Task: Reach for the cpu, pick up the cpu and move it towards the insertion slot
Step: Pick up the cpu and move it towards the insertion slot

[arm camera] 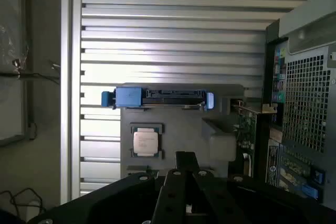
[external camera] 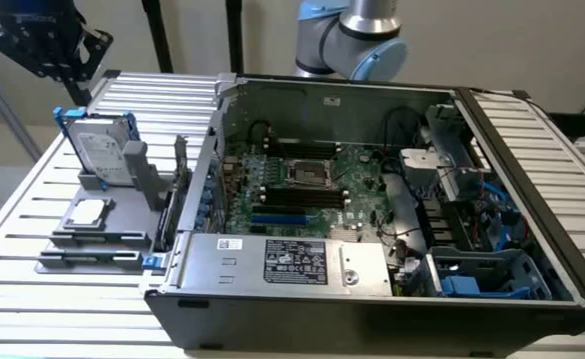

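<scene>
The cpu (external camera: 86,212) is a small silvery square chip lying flat on a grey holder (external camera: 93,239) on the slatted table, at the exterior view's left. In the wrist view the cpu (arm camera: 146,142) lies to the left of my fingertips. My black gripper (external camera: 70,75) hangs high above the table's far left corner, well above the cpu and apart from it. Its fingers (arm camera: 186,163) are shut together with nothing between them. The insertion slot (external camera: 310,173), a silver-framed square socket, sits on the green motherboard inside the open computer case.
A white-labelled hard drive (external camera: 103,153) in a blue frame (arm camera: 157,98) stands upright on the holder behind the cpu. The open computer case (external camera: 372,299) fills the middle and right, with black memory slots (external camera: 303,198) near the socket. Its perforated wall (arm camera: 310,103) stands beside the holder.
</scene>
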You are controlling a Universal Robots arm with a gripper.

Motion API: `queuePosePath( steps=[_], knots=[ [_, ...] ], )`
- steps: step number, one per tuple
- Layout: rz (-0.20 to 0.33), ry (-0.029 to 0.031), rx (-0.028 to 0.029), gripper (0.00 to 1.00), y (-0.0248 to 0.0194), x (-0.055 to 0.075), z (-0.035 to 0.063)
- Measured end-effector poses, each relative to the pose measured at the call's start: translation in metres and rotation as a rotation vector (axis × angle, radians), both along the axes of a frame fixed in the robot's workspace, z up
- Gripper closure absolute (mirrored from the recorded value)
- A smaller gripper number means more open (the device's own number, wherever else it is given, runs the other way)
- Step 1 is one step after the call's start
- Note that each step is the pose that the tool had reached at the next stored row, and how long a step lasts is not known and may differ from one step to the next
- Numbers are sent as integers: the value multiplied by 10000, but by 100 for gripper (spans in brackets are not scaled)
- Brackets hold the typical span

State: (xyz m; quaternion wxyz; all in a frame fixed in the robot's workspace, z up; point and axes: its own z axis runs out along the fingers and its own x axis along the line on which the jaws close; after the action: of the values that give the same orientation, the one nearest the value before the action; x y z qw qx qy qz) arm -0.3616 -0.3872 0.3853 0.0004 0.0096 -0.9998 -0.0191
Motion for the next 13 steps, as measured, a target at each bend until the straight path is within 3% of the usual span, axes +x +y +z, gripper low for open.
queuePosePath(
  steps=[13],
  knots=[
    [-1, 1, -1, 89, -2, -1, -2]
  ],
)
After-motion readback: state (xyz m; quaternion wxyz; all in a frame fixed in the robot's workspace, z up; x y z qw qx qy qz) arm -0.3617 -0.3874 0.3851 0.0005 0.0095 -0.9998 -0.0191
